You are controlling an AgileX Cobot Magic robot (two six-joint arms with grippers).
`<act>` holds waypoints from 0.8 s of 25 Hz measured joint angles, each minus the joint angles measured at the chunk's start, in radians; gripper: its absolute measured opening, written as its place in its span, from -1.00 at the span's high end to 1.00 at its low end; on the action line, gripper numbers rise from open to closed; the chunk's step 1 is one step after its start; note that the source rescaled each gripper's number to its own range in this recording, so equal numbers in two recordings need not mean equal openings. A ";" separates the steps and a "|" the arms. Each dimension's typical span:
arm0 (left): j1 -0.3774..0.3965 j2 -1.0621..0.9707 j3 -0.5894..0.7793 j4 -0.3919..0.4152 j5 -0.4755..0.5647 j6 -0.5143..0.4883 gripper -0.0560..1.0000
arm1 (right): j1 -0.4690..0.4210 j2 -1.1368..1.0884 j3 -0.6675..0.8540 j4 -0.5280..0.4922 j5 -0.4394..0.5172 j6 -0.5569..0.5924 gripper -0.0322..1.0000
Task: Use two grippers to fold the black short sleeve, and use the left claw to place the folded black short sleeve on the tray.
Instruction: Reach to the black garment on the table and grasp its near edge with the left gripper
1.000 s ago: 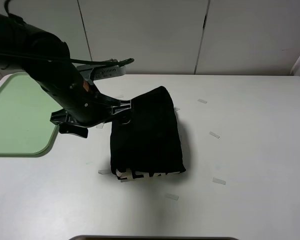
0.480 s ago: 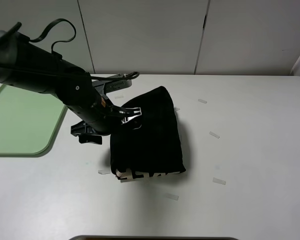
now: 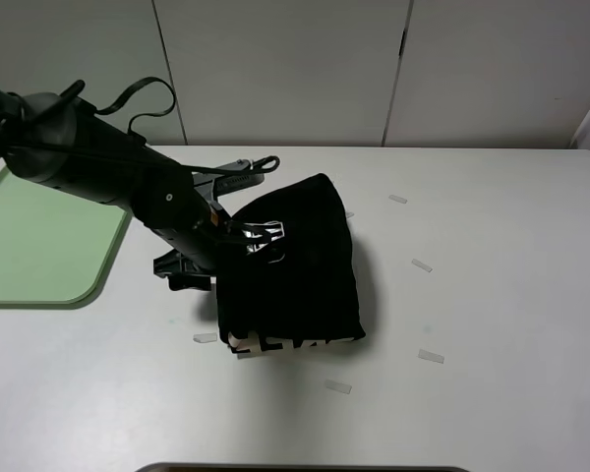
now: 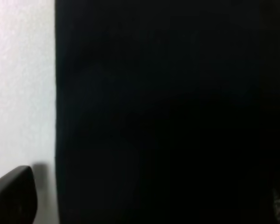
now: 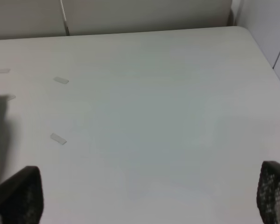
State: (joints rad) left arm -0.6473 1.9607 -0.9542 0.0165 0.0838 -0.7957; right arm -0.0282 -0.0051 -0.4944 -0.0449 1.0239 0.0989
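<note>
Surface (image 3: 492, 295): white, carrying the shirt, the tray and a few small tape strips (image 3: 421, 265).
Tray (image 3: 39, 246): pale green, at the left edge, bare, well apart from the shirt.
Black short sleeve (image 3: 295, 265): folded into a compact bundle near the middle of the surface, pale lettering showing along its near edge; not yet on the tray.
Left hand (image 3: 261, 236): spread wide, low over the bundle's left upper edge; the wrist view is filled by black cloth (image 4: 168, 112), with one finger (image 4: 11, 196) beside it over the white surface.
Right hand (image 5: 149, 200): spread wide over bare surface, clear of the shirt; out of the high view.
Step in hand: judged to be the pickup of the folded bundle.
Doing it well: the jaws should straddle every layer at the folded edge before pinching, deep enough that no layer slips out and the fold opens on the lift.
Risk: catching only the top layer would let the bundle unroll on the way to the tray.
</note>
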 joint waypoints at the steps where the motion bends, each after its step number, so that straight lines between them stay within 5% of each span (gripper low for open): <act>1: 0.000 0.007 0.000 0.000 -0.015 0.000 -0.99 | 0.000 0.000 0.000 0.000 0.000 0.000 -1.00; 9: -0.021 0.036 -0.002 0.004 -0.108 0.000 -0.94 | 0.000 0.000 0.000 0.000 0.000 0.000 -1.00; 20: -0.021 0.053 -0.002 0.004 -0.111 0.000 -0.05 | 0.000 0.000 0.000 0.000 0.000 0.000 -1.00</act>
State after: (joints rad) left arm -0.6680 2.0136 -0.9563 0.0200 -0.0271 -0.7957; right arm -0.0282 -0.0051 -0.4944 -0.0449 1.0239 0.0989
